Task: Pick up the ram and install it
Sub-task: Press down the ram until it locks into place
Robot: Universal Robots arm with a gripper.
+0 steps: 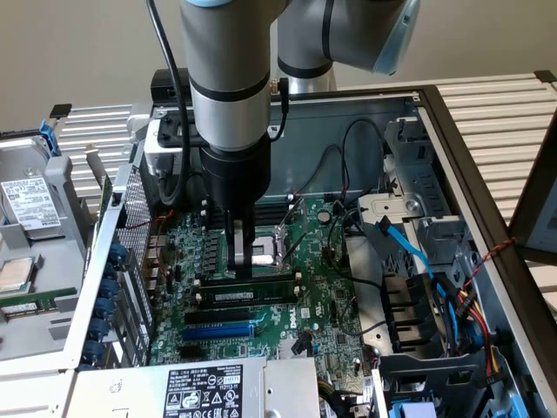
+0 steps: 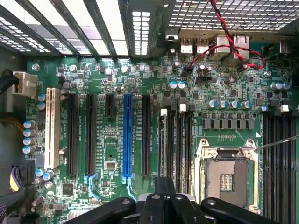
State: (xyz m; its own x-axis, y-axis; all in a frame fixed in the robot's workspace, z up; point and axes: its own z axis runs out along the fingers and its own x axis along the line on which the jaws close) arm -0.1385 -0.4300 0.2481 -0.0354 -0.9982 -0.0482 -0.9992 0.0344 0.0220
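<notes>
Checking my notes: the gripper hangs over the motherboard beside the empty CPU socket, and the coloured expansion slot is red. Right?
Not quite: the wrist view shows the expansion slot is blue, not red. The gripper does hang over the motherboard beside the empty CPU socket.

You are looking down from above into the open computer case (image 1: 452,131); your wrist camera is hovering close over the same motherboard (image 2: 117,79).

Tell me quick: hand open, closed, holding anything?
Hand: closed, fingers together, down at the memory stick standing in its slot on the motherboard; whether it grips the stick cannot be told.
</notes>
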